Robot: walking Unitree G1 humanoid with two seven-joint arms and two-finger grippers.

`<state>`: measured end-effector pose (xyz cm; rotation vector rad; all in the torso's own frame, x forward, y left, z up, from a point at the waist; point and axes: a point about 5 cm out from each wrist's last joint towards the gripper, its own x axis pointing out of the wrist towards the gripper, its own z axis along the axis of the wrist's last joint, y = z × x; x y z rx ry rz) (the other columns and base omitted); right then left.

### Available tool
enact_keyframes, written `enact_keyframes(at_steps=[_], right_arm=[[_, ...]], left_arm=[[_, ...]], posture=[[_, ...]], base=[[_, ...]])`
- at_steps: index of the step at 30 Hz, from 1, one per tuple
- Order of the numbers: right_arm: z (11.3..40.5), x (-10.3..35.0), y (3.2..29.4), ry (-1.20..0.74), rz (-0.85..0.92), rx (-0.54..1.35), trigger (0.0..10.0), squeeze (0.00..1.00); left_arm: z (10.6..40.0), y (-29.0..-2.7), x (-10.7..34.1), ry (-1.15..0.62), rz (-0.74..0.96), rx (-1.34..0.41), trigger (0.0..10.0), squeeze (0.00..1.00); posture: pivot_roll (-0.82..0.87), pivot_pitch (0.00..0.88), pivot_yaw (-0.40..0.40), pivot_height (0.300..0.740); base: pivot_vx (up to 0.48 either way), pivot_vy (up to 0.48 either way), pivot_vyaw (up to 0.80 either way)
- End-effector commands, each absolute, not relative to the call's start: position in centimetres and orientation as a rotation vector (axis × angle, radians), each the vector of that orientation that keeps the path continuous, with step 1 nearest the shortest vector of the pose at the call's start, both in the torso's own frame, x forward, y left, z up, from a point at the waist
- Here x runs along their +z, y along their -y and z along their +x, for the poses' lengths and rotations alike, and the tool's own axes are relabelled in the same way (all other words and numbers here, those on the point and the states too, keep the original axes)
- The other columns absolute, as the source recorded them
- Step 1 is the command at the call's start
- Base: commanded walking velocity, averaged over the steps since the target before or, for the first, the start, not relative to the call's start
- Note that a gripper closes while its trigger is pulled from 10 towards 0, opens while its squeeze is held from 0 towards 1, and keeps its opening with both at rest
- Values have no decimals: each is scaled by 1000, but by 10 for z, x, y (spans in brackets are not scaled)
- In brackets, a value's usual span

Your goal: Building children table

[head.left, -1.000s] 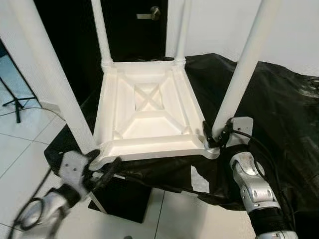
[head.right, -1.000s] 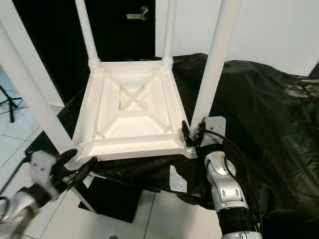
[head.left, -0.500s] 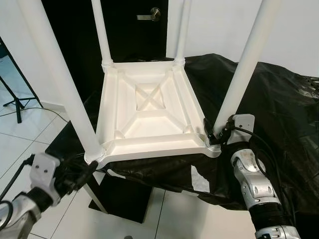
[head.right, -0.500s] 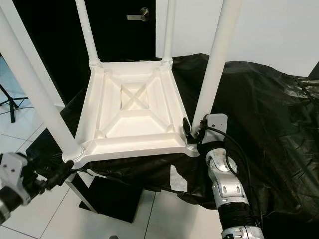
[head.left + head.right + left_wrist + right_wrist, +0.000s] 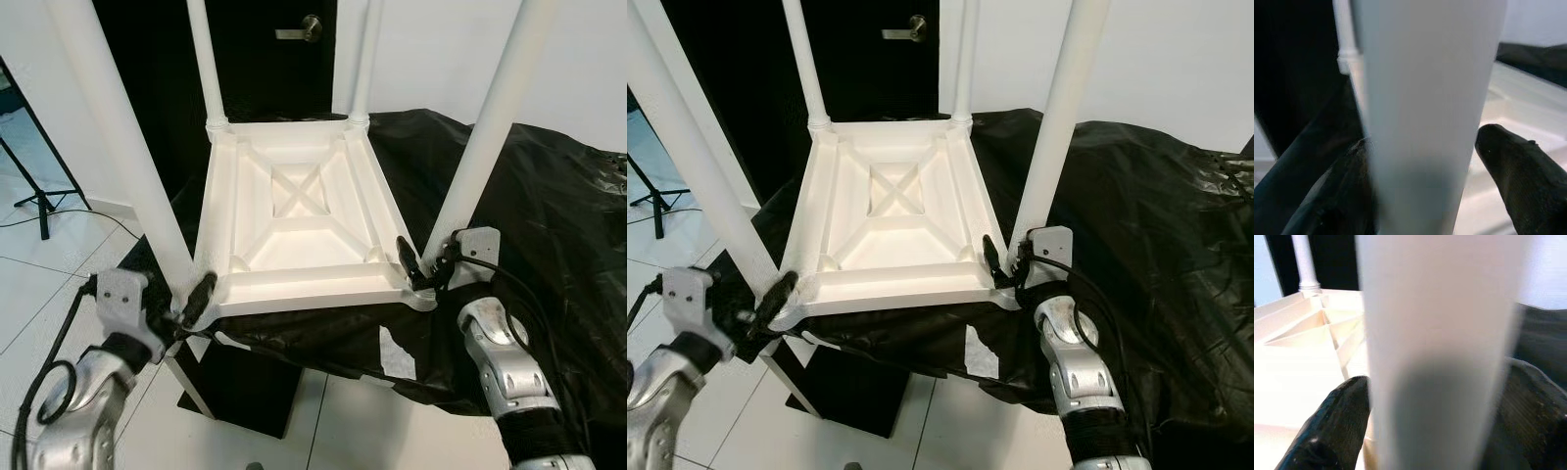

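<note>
indoor room (home or studio): tiled floor (image 5: pixel 39 294), dark door (image 5: pixel 284 59)

No text, label, brand, number or sign can be read anywhere in these views.

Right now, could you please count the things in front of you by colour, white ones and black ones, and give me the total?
White: 5, one upturned tabletop and four legs, near left, near right, far left, far right.
Black: 4, the plastic sheet, the door, the panel below the tabletop and the tripod stand.
Total: 9
</note>
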<state>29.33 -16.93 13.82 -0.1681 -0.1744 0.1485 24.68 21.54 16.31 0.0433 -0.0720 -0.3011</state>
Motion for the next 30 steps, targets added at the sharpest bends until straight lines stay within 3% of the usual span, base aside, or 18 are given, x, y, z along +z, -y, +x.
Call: enact_keyframes(at_steps=[1, 8, 12, 18, 19, 21, 22, 28, 30], right_arm=[[287, 138, 170, 173, -198, 140, 10000, 0], [259, 131, 165, 161, -221, 141, 10000, 0], [230, 119, 157, 113, -279, 241, 10000, 0], [218, 112, 152, 74, -356, 347, 10000, 0], [216, 110, 151, 59, -383, 382, 10000, 0], [216, 109, 149, 48, -412, 412, 10000, 0], [220, 108, 148, 47, -467, 426, 10000, 0], [231, 107, 143, 45, -605, 441, 10000, 0], [247, 107, 137, 57, -750, 448, 10000, 0]], left_arm=[[252, -214, 160, 66, 43, -256, 10000, 0], [269, -209, 163, 89, 6, -201, 10000, 0], [281, -204, 165, 97, 0, -184, 10000, 0], [287, -204, 166, 98, -14, -160, 10000, 0], [289, -204, 166, 99, -24, -156, 4902, 0], [291, -203, 166, 100, -36, -150, 4392, 0], [292, -202, 166, 103, -47, -147, 0, 0], [293, -197, 166, 112, -88, -145, 0, 0], [294, -188, 167, 119, -123, -153, 0, 0]], posture=[[28, 0, -4, 740], [-9, 0, 14, 740], [-33, 0, 32, 740], [-41, 0, 37, 740], [-39, 0, 35, 740], [-39, 0, 33, 740], [-33, 0, 25, 740], [-21, 0, 10, 740], [-13, 0, -6, 740]], base=[[0, 0, 0], [0, 0, 0], [0, 0, 0], [0, 0, 0], [0, 0, 0], [0, 0, 0], [0, 0, 0], [0, 0, 0], [0, 0, 0]])
